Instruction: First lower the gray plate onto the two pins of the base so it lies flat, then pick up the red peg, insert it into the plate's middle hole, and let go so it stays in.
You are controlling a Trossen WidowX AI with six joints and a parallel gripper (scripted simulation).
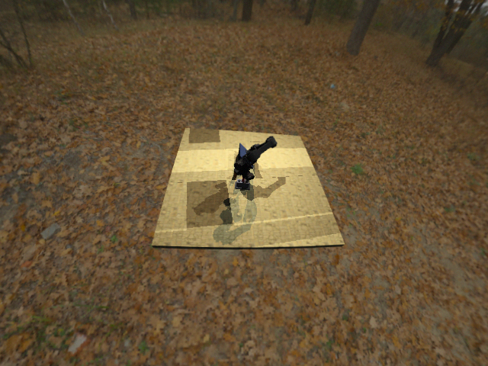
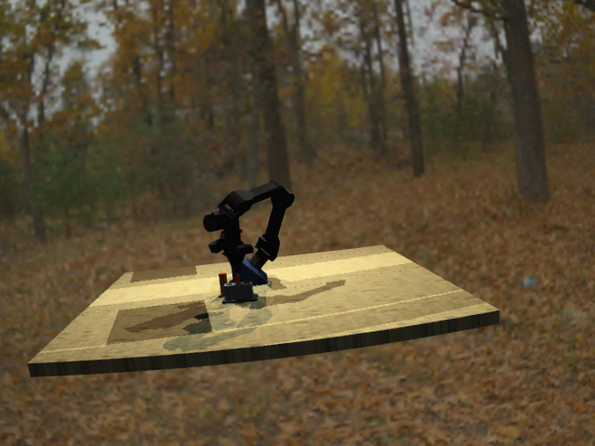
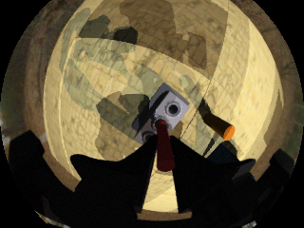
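Note:
The gray plate (image 3: pixel 180 98) lies flat on top of the dark base (image 1: pixel 240 187) (image 2: pixel 238 293), with raised rings around its end holes. My gripper (image 2: pixel 236 274) (image 3: pixel 162 139) points down over the plate and is shut on the red peg (image 2: pixel 237 279) (image 3: pixel 165 154). The peg stands roughly upright between the fingertips. In the wrist view its far end overlaps the plate's middle hole; how deep it sits, if at all, cannot be told. The peg and fingers partly hide the middle hole and the near end hole.
An orange-topped cylinder (image 2: pixel 222 283) (image 3: pixel 219 125) stands beside the base. The arm's blue mount (image 1: pixel 242 150) (image 2: pixel 254 272) is behind it. All stand on a wooden table top (image 1: pixel 291 204) (image 2: pixel 360 307) with dark shadows across it.

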